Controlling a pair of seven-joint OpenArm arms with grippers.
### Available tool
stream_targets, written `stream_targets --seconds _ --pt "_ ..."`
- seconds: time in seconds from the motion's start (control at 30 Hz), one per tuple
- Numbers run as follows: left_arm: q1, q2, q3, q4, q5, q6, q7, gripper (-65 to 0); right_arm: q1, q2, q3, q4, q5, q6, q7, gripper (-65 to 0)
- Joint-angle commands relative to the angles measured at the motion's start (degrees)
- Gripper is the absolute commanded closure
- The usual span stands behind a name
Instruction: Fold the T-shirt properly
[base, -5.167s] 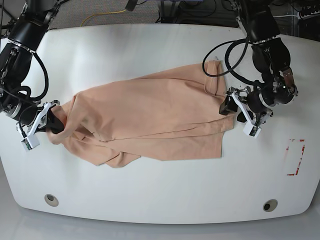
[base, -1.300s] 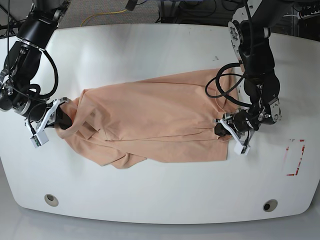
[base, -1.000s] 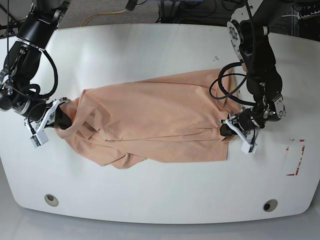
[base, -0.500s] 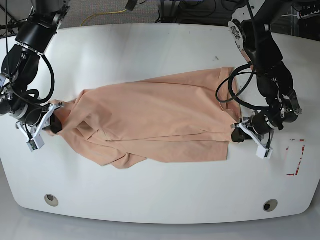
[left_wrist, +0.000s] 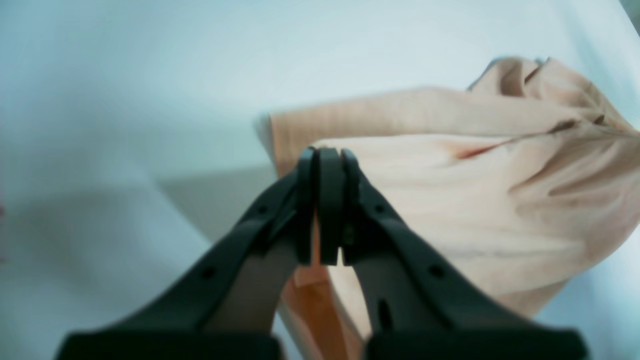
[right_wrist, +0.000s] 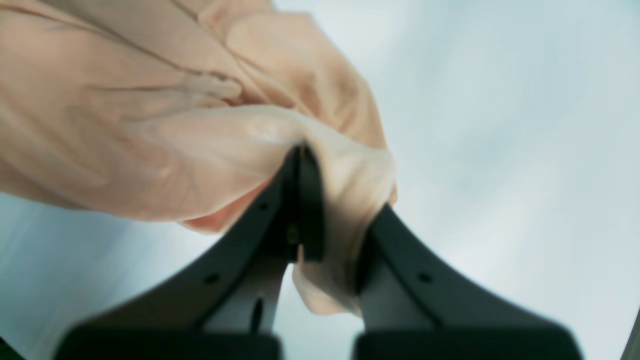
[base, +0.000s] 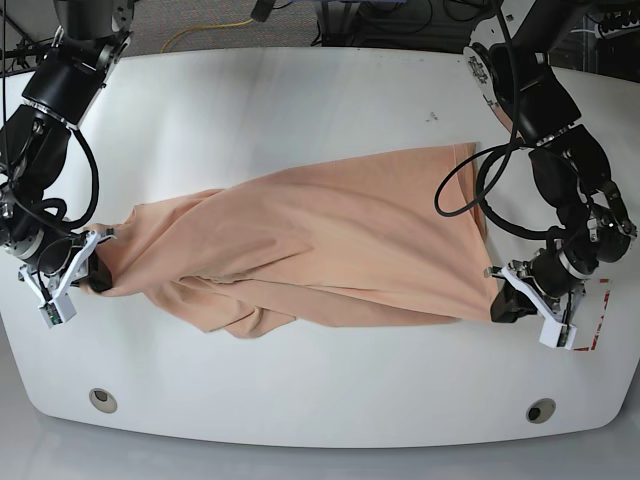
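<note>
The peach T-shirt lies stretched across the middle of the white table, with rumpled folds along its near edge. My left gripper is at the shirt's right near corner, shut on the hem. In the left wrist view the gripper has its black fingers pressed together with a strip of T-shirt cloth between them. My right gripper is shut on the shirt's left end. The right wrist view shows that gripper pinching a bunched T-shirt fold that drapes over one finger.
Two round holes sit near the table's front edge. A red tape mark lies at the far right, just beyond my left gripper. Cables hang behind the table's back edge.
Both grippers have pulled outward and toward the front edge, still holding the cloth. The shirt is drawn longer and tauter, and its right near corner has shifted right and forward.
</note>
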Motion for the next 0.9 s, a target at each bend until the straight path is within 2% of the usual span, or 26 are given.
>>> stream_targets --seconds 0.0,0.13,0.23,0.37,0.53,0.6,0.7,0.8,0.87 --pt "-2.6 -1.4 0.0 1.7 -1.7 -0.3 -1.3 0.0 3.2 2.4 0.0 0.9 0.7 0.1 1.4 0.0" --pt "-5.4 -1.7 0.5 2.1 -3.9 -0.3 -1.2 0.0 7.4 4.4 -3.9 0.8 0.7 0.1 1.4 0.0" --pt "-8.6 -4.9 1.9 2.8 -4.5 -0.3 -1.2 0.0 11.4 5.7 -6.5 0.8 0.7 0.1 1.4 0.0" --pt "-12.4 -6.4 3.8 3.2 -4.6 -0.3 -0.9 0.0 15.6 6.8 -9.2 0.8 -0.1 0.1 1.4 0.0" --pt "-14.8 -8.1 4.8 3.2 -4.6 -0.3 3.3 -0.7 17.3 8.1 -10.4 0.8 -0.3 0.1 1.4 0.0" --pt "-14.4 -7.9 4.8 3.1 -4.6 -0.3 3.5 -6.3 17.2 8.1 -10.5 0.8 -0.3 0.1 1.4 0.0" --pt "-10.0 -7.6 4.8 3.4 -4.5 0.2 3.5 -21.8 16.3 7.8 -10.5 0.8 -0.3 0.1 1.4 0.0" --pt "-6.7 -5.6 4.5 3.2 -4.1 0.2 3.4 -33.1 14.6 7.1 -10.2 0.8 -0.3 0.1 1.4 0.0" --pt "-5.0 -4.6 4.5 3.0 -4.1 0.3 3.1 -36.4 13.8 7.1 -10.1 0.8 -0.3 0.1 1.4 0.0"
